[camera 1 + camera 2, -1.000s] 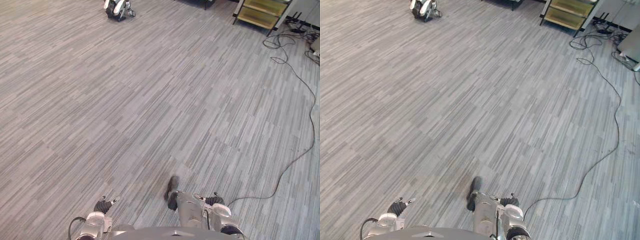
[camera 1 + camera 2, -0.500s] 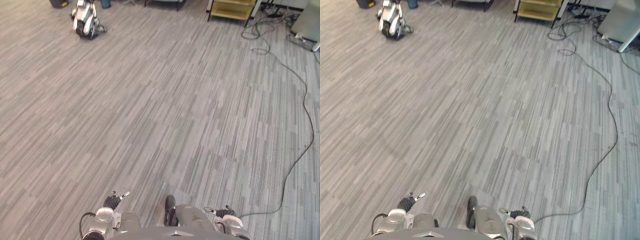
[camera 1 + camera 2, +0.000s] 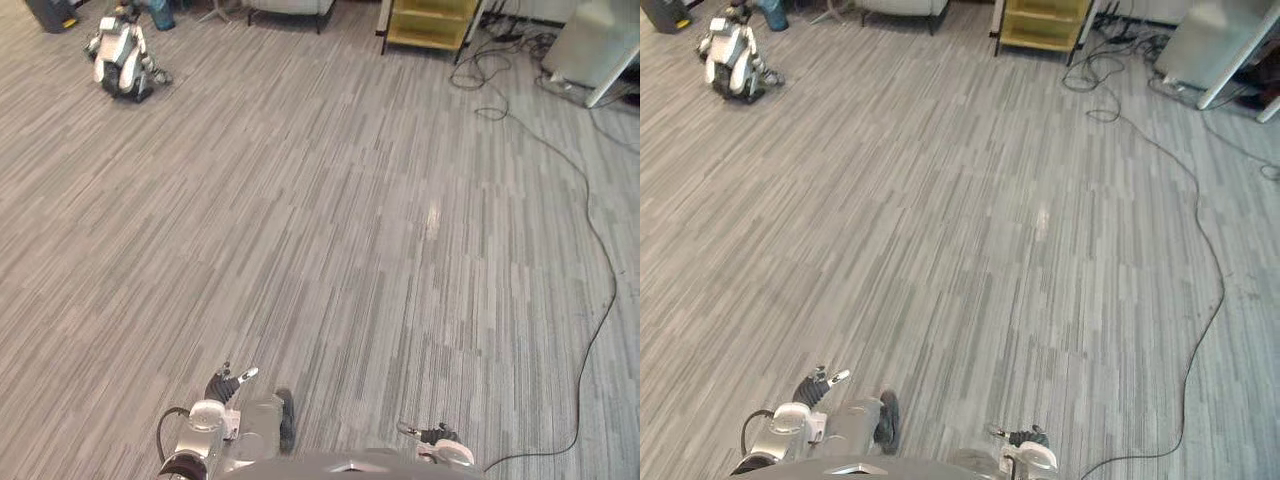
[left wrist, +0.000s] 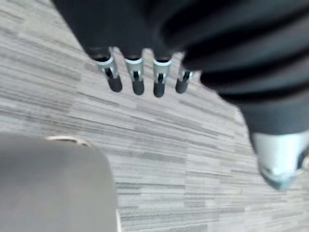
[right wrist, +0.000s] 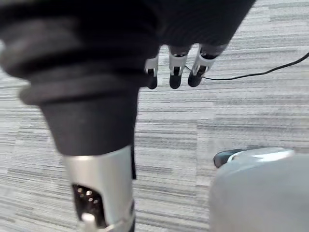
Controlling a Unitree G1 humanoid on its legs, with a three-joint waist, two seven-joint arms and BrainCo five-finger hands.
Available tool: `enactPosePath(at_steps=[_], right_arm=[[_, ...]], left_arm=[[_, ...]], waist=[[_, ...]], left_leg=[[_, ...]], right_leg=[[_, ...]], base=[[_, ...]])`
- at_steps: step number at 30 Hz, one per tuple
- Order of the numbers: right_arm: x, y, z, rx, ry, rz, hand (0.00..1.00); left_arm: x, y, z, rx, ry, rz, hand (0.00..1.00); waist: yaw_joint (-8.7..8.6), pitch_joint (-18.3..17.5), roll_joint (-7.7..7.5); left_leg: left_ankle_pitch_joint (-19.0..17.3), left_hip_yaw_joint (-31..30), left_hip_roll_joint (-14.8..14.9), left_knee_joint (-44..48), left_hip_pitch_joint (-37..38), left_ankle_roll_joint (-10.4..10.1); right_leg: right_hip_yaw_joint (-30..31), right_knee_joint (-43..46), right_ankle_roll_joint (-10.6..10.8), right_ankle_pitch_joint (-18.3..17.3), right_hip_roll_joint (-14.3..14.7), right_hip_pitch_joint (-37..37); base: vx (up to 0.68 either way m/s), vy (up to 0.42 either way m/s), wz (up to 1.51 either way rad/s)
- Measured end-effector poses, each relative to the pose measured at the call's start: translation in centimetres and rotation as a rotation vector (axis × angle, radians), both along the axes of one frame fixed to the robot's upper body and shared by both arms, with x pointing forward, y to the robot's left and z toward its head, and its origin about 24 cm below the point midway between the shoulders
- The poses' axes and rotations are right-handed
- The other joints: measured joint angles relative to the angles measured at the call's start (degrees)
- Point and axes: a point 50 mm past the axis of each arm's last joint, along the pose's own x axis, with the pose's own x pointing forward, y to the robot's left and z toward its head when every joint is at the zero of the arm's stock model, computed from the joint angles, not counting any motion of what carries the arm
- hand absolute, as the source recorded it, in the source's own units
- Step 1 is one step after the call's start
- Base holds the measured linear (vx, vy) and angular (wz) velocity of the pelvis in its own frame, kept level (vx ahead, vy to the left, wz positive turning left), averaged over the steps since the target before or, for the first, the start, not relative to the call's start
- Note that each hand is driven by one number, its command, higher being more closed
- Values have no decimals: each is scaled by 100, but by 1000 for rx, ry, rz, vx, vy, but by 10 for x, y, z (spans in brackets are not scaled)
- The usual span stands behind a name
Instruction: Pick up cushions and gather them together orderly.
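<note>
Grey striped carpet floor (image 3: 330, 230) with a small white-and-black machine (image 3: 120, 65) and a yellow shelf unit (image 3: 430, 22)

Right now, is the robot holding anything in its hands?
No, nothing. The left hand and the right hand both hang open over the floor.

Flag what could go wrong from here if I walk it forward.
1. A long cable runs across the floor on the right; stepping that way could snag a foot.
2. A small machine lies on the floor far ahead to the left, an obstacle on that heading.
3. More cables tangle beside the yellow shelf unit ahead.
</note>
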Motion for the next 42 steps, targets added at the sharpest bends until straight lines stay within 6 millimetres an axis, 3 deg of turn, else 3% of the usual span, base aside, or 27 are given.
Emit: enactPosePath(at_steps=[2,3,4,6,8,10,12,13,14,15,17,18,19,21,22,24,25,28,31,32,34,35,36,38,39,40,42], right_arm=[[2,0,1,0,-4,2,0],[2,-1,1,-3,-3,-2,0],[2,-6,2,-14,-2,-4,0],[4,-8,3,-26,-4,11,0],[10,-9,5,-30,-17,21,0],[15,-10,6,-35,-26,24,0],[15,-13,7,-40,-18,27,0],[13,-13,6,-40,-9,27,0],[7,-11,4,-35,8,27,0],[6,-15,5,-44,10,30,0],[7,-22,7,-65,8,36,0],[7,-26,8,-73,8,32,0],[6,-30,9,-84,12,32,0],[1,-31,7,-84,32,36,0],[-5,-30,6,-83,46,34,0],[-12,-28,2,-78,76,47,0],[-15,-28,1,-74,88,45,0],[-15,-29,2,-75,86,35,0],[-10,-26,2,-59,63,-2,0],[-8,-25,2,-56,57,-5,0],[-8,-23,2,-53,58,-6,0],[-4,-13,0,-28,47,6,0],[0,-2,-2,-1,39,6,0],[-1,5,-4,18,43,16,0],[-1,6,-4,18,42,17,0],[1,6,-3,19,36,16,0],[7,7,0,17,5,21,0]], left_arm=[[-2,6,-1,20,17,-6,0],[-3,7,-1,21,25,-1,0],[-7,8,-3,19,45,7,0],[-15,10,-6,24,70,14,0],[-19,12,-7,28,83,20,0],[-20,12,-8,27,86,24,0],[-23,13,-8,28,93,28,0],[-23,14,-8,30,94,30,0],[-25,16,-9,37,98,35,0],[-27,14,-10,32,107,45,0],[-30,5,-12,3,115,58,0],[-29,1,-12,-9,112,62,0],[-28,-1,-12,-20,108,66,0],[-26,-1,-11,-25,100,62,0],[-23,0,-10,-23,86,60,0],[-20,2,-8,-18,68,55,0],[-19,2,-7,-17,60,52,0],[-14,1,-5,-18,37,51,0],[-11,3,-3,-12,29,53,0],[-11,3,-3,-12,27,55,0],[-14,5,-4,-8,38,57,0],[-18,8,-6,1,56,63,0],[-19,16,-5,21,59,63,0],[-23,22,-6,36,79,66,0],[-24,22,-7,36,86,67,0],[-28,23,-9,37,103,69,0],[-34,27,-10,50,125,66,0]], waist=[[-47,-14,-95],[-41,-5,-102],[-56,55,11],[-71,23,88],[-125,24,116],[-168,55,155],[-193,93,192],[-196,99,162],[-217,94,81],[-286,76,97],[-319,-16,402],[-304,-32,543],[-300,5,642],[-298,68,711],[-267,106,707],[-207,128,658],[-202,122,646],[-103,132,650],[-41,190,556],[8,199,544],[203,197,512],[231,195,352],[223,214,194],[267,189,13],[275,182,2],[281,180,0],[171,116,-118]], left_leg=[[-195,39,-145,-93,353,62],[-207,39,-181,-192,541,75],[-207,43,-174,-544,1067,75],[-190,114,-61,-937,1540,47],[-197,142,93,-1135,1686,-73],[-194,142,248,-1288,1760,-206],[-282,116,442,-1424,2004,-458],[-334,80,445,-1428,2102,-547],[-487,-59,399,-1432,2286,-781],[-609,-220,480,-1397,2457,-918],[-642,-492,765,-927,2258,-961],[-612,-722,959,-153,1891,-970],[-350,-994,1185,967,1363,-974],[59,-1091,1471,2446,825,-915],[39,-921,1622,3202,586,-828],[-75,-492,1699,3844,204,-627],[-116,-394,1627,3881,-2,-565],[-182,-327,1172,3042,-673,-656],[2,-465,460,363,-692,-779],[408,-606,265,-771,-614,-841],[1353,-661,200,-1392,-401,-789],[1508,-679,52,-1213,-403,-337],[1124,-651,-94,-742,-510,-162],[678,-532,-216,-340,-513,-42],[602,-494,-223,-311,-469,-3],[449,-454,-259,-299,-318,48],[236,-332,-457,-416,186,193]], right_leg=[[-270,1402,81,100,-309,-527],[-500,1618,-19,31,-435,-597],[-1074,1661,-193,-178,-590,-615],[-1603,1098,-327,-371,-560,-789],[-1879,137,-377,-320,-431,-1193],[-1870,-786,-400,50,-266,-1494],[-1704,-2065,-394,955,-104,-1630],[-1632,-2371,-362,1262,-97,-1614],[-1474,-2645,-393,1650,-202,-1551],[-1429,-2139,-549,2086,-195,-1655],[-1551,-1637,-631,1509,-54,-1827],[-1617,-1552,-699,1304,100,-1814],[-1740,-1577,-797,1112,294,-1631],[-1804,-1743,-927,917,531,-1178],[-1816,-1898,-979,830,640,-838],[-1812,-2193,-1037,719,702,-277],[-1811,-2355,-1027,698,704,-82],[-1746,-2868,-893,816,717,403],[-1705,-3347,-759,845,616,963],[-1652,-3502,-675,824,599,1099],[-1422,-3655,-515,756,607,1274],[-1301,-3634,-372,599,485,1379],[-1296,-3381,-253,355,291,1384],[-1159,-2625,-199,87,40,1184],[-1085,-2326,-200,57,-6,1073],[-907,-1447,-147,27,-111,754],[-702,997,46,300,-549,-169]], base=[[401,144,3],[481,84,1],[389,42,-5],[376,7,-16],[344,-54,-14],[249,-104,-1],[347,-200,5],[406,-273,21],[509,-412,33],[500,-418,30],[446,-376,12],[485,-424,3],[415,-364,1],[416,-272,1],[395,-224,-2],[326,-162,4],[327,-135,9],[319,-62,-11],[390,72,-11],[357,129,-27],[331,144,-52],[502,198,-33],[506,190,-14],[413,158,-6],[395,197,-19],[401,219,-23],[492,215,-5]])
